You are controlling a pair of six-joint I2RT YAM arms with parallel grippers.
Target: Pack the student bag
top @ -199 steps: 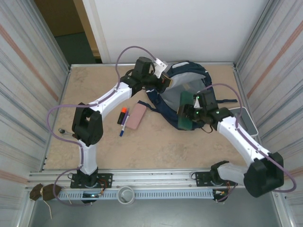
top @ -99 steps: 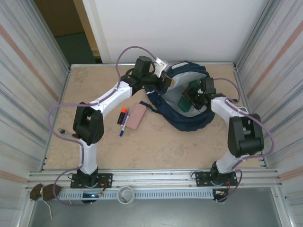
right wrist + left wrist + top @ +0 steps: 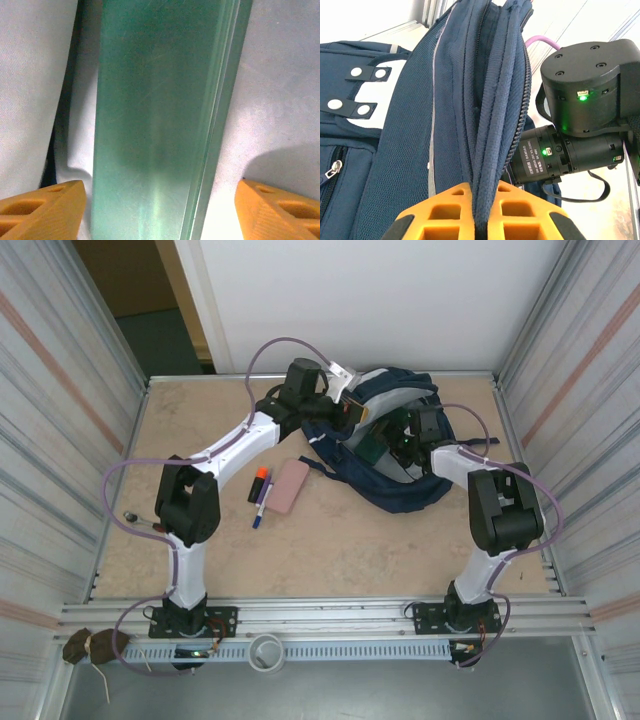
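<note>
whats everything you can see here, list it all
bag: 1, navy, far side of the table, mouth open
book: 1, green, inside the bag
case: 1, pink, on the table left of the bag
marker: 1, dark with orange cap, left of the case
pen: 1, blue, beside the marker
table: 1, beige, under everything
left fingers: 2, orange, shut on the bag's edge
right fingers: 2, orange, open, either side of the book

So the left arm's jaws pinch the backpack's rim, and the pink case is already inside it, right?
No: the top view shows the pink case lying on the table beside the pens, outside the backpack. The left jaws do pinch its rim.
</note>
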